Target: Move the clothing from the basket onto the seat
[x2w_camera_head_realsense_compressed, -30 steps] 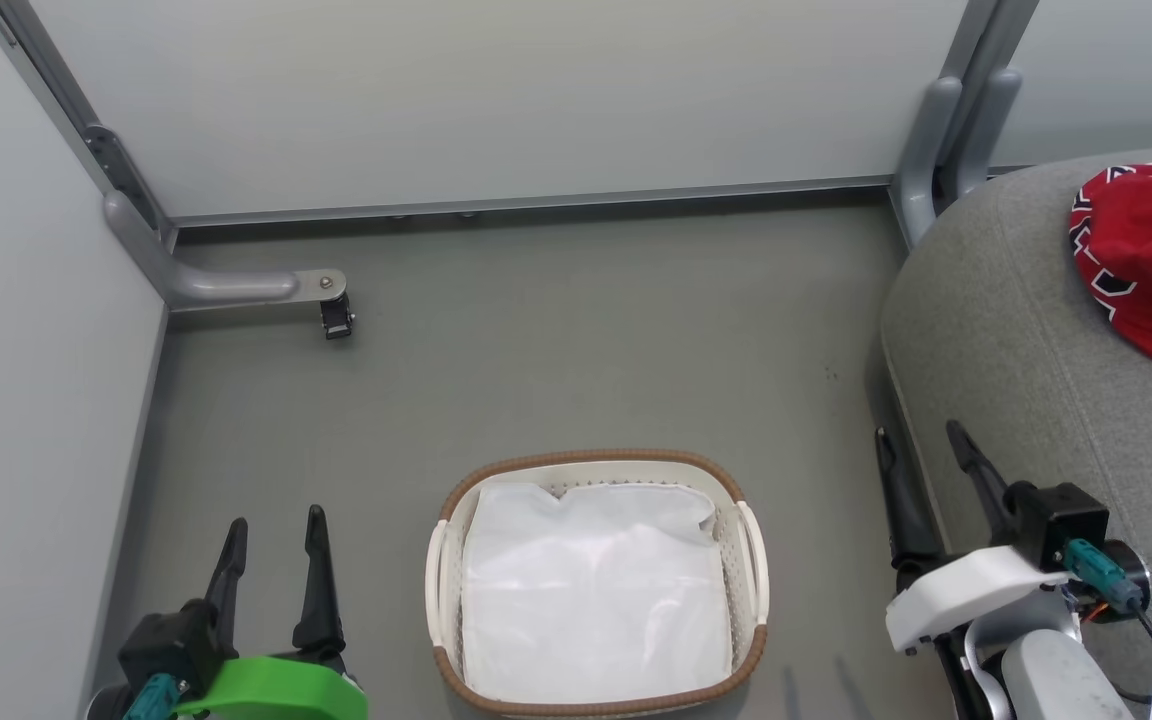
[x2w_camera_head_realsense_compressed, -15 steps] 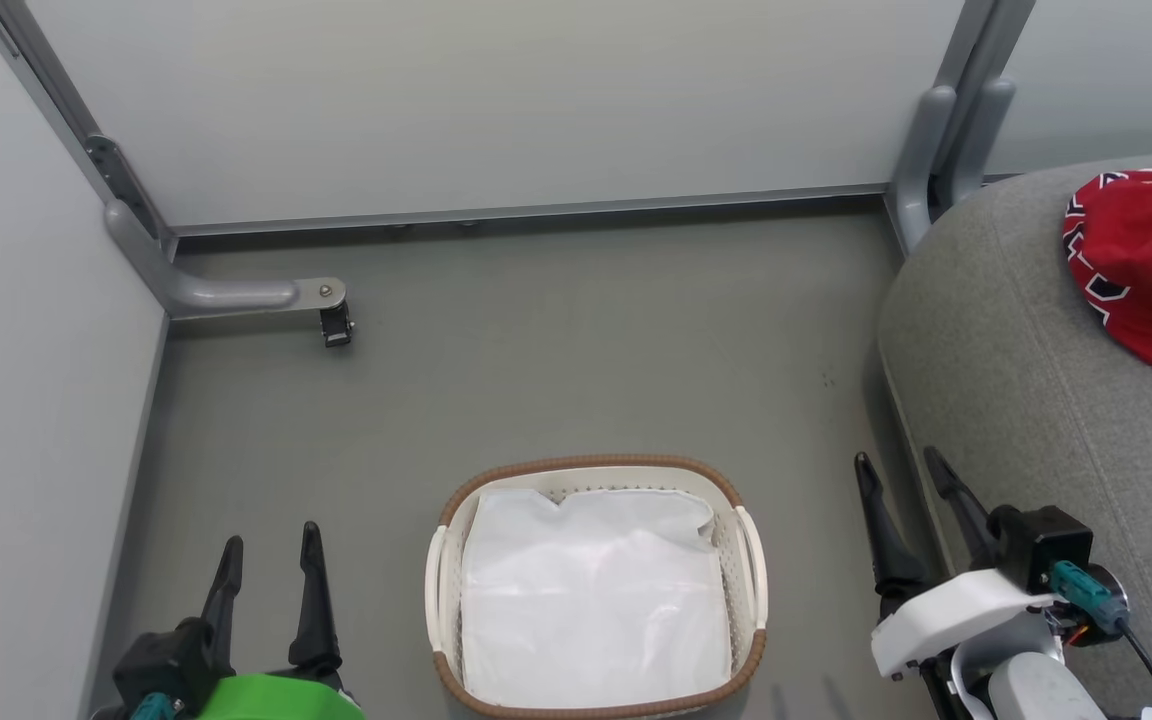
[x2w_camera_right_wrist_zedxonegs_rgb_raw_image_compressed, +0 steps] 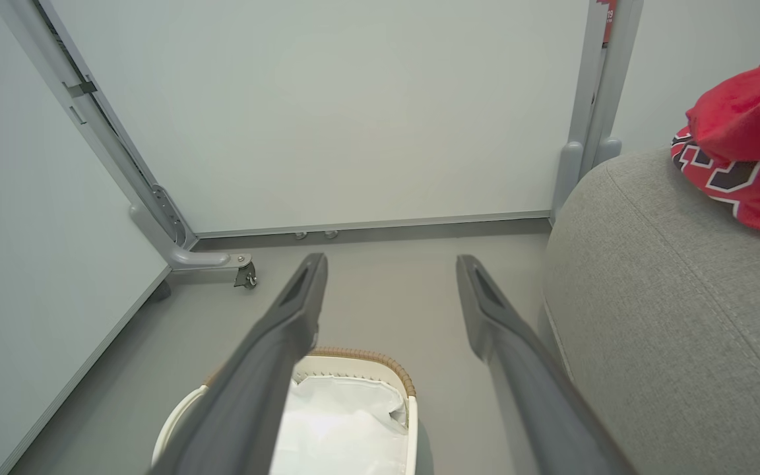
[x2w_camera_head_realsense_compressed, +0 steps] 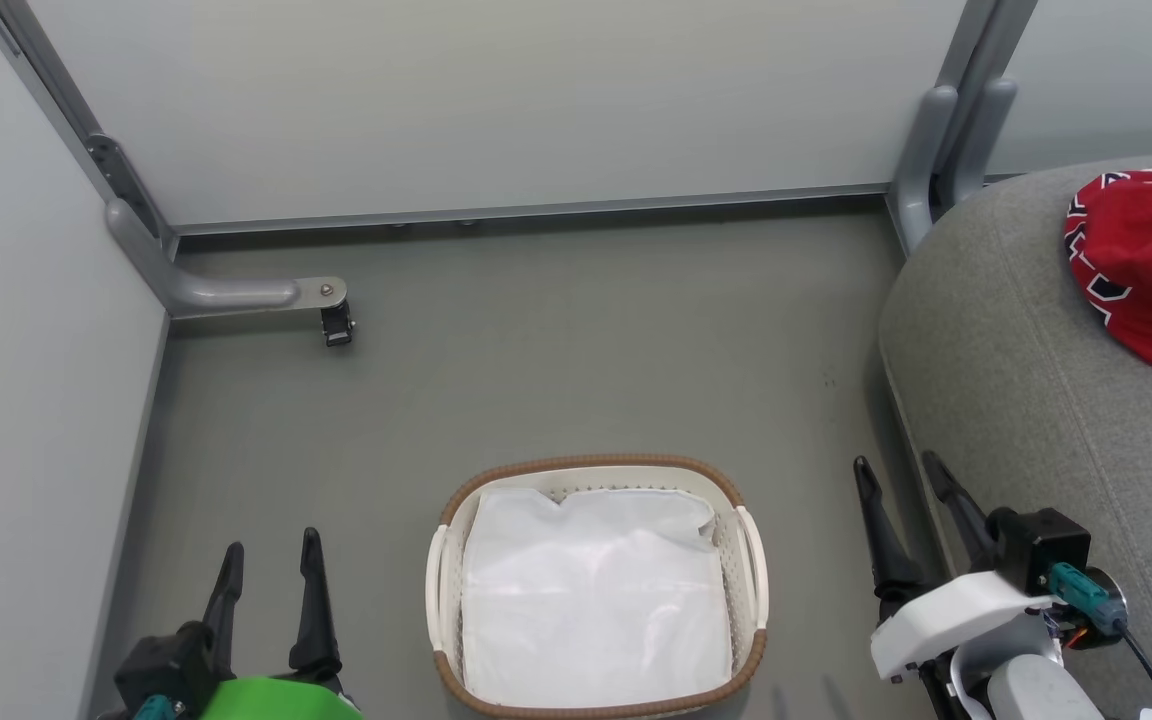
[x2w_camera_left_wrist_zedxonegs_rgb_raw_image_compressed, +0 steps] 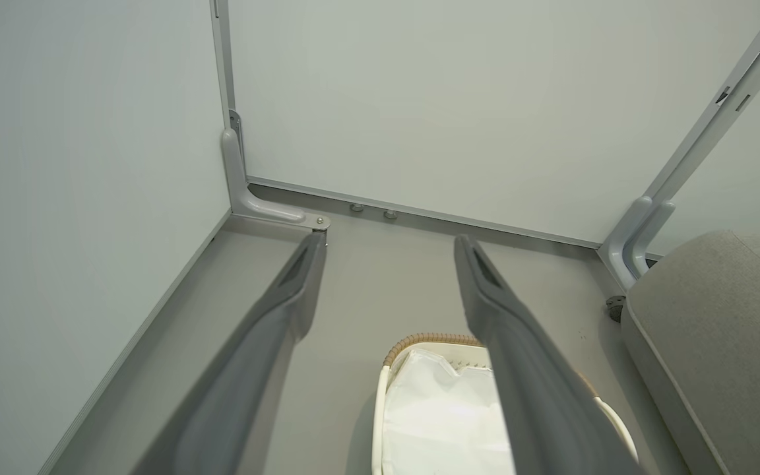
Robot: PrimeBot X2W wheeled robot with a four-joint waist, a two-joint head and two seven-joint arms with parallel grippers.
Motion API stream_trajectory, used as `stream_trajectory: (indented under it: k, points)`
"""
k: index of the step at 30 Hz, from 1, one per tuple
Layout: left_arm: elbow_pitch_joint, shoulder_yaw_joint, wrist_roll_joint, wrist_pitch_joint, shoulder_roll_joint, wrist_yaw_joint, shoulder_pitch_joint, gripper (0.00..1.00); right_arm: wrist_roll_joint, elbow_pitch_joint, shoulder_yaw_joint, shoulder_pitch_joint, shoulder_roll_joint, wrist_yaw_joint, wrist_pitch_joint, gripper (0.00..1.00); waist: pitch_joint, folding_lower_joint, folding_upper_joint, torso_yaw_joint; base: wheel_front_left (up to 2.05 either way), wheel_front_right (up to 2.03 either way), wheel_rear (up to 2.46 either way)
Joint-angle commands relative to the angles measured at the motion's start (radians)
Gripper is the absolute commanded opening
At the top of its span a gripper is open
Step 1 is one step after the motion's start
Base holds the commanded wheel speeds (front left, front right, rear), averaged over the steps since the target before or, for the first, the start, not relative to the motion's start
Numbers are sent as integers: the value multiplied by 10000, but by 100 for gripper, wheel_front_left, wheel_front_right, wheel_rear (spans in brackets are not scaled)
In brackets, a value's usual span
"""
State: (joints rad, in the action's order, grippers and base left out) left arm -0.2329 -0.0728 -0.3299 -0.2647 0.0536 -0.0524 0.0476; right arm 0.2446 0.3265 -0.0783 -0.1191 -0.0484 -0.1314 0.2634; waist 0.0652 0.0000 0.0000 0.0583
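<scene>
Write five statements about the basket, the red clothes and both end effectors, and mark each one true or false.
1. The red clothes lie on the sofa. True.
2. The basket stands on the sofa. False: it stands on the floor beside it.
3. A white sheet lies in the basket. True.
4. The left end effector grips the sheet. False: it is open and empty, left of the basket.
5. The right end effector is shut. False: it is open, between basket and sofa.
</scene>
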Motion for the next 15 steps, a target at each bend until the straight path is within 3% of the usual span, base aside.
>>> stream_trajectory:
  k: [1, 2, 6, 15]
  points:
    - [-28, 3, -67, 7, 6, -5, 73, 100, 37, 29, -8, 74, -39, 14, 19, 100, -1, 0, 0, 5, 0, 0, 0]
    - [-23, -2, -22, 0, -8, 0, 1, 0, 1, 28, -2, 4, 2, 0, 0, 0, -1, 0, 0, 5, 0, 0, 0]
    - [-293, 10, -141, 38, -44, -8, 3, 0, 129, 261, 6, 124, 43, 0, -32, 0, -5, 0, 0, 2, 0, 0, 0]
    - [-276, 238, -1713, 497, -38, -107, -203, 0, 1826, 117, 222, 118, 17, 1, -476, 0, -49, 0, 0, -41, 0, 0, 0]
